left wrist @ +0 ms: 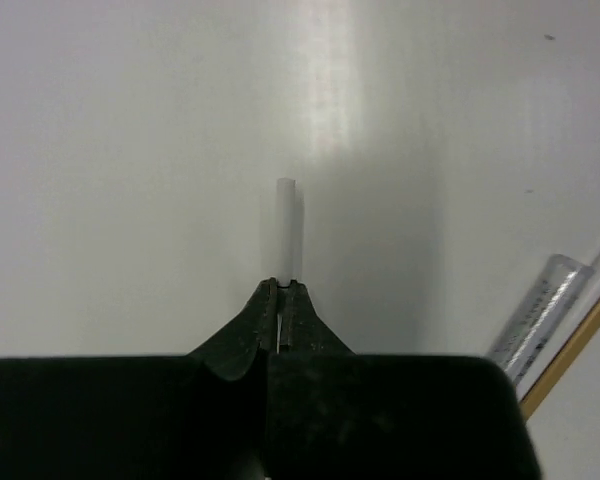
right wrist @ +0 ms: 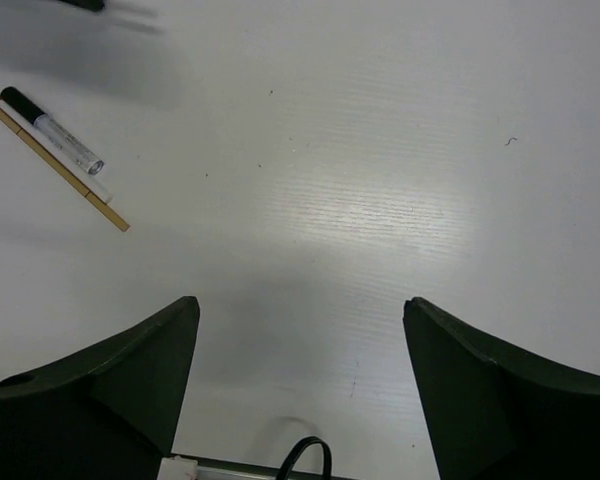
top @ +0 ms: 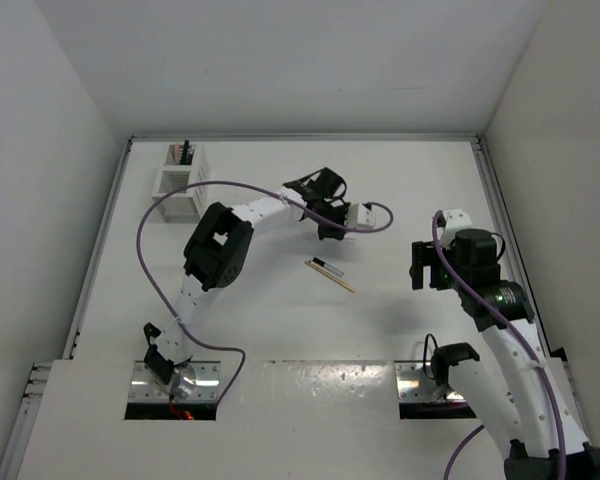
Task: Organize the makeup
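Two arms work over the white table (top: 280, 330). The left arm (top: 220, 250) goes up from its base at the near left, bends at a raised elbow and stretches forward and to the right, so its wrist hangs over the middle of the table's far half. The left pincer (left wrist: 282, 288) is closed tight on a thin pale stick (left wrist: 286, 220), gripping it by the near end. The rest of the stick juts straight out past the fingertips, with its shadow close beside it on the surface. Whether the stick touches the table I cannot tell.

The right arm (top: 500, 320) stands folded on the right side with its wrist turned down. The right pincer (right wrist: 300, 305) gapes wide with nothing between its fingers. Just on the near side of the left pincer a black-capped clear stick (top: 327, 266) and a tan pencil (top: 336, 278) lie side by side, touching or nearly so. At the far left corner a white rack (top: 180, 185) holds a few dark sticks (top: 185, 152) upright.
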Controlling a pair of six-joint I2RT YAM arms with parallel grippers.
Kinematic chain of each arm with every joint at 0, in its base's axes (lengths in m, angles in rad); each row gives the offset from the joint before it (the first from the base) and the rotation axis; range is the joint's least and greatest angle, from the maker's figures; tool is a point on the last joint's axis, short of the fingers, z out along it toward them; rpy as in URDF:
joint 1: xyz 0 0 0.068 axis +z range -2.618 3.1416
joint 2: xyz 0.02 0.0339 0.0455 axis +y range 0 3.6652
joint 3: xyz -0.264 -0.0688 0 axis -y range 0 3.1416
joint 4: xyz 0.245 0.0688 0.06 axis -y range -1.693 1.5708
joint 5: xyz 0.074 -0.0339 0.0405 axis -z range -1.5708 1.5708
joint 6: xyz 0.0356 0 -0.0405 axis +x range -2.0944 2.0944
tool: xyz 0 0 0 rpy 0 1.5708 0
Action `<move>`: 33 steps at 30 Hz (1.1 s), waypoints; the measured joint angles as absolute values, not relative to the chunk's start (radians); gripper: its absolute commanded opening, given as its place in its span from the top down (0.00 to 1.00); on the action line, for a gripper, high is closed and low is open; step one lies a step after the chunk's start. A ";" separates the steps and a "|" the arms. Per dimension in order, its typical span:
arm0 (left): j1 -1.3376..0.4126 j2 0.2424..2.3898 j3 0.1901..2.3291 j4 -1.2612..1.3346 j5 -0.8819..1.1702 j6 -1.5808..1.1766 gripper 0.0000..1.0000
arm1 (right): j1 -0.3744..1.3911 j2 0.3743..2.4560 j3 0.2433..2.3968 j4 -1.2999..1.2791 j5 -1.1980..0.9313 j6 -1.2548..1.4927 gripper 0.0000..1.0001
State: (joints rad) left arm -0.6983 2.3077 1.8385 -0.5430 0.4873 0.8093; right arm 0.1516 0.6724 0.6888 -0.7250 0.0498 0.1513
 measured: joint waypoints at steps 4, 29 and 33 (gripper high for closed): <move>-0.595 2.302 1.924 -0.493 0.548 0.651 1.00 | 0.152 0.691 0.707 -0.727 0.056 0.162 0.18; 0.268 1.703 1.482 0.094 0.986 -0.003 1.00 | 0.390 1.480 1.032 -0.258 -0.144 0.273 0.22; 0.299 1.785 1.420 0.167 1.027 -0.031 1.00 | 0.400 1.527 1.090 -0.212 -0.171 0.261 0.22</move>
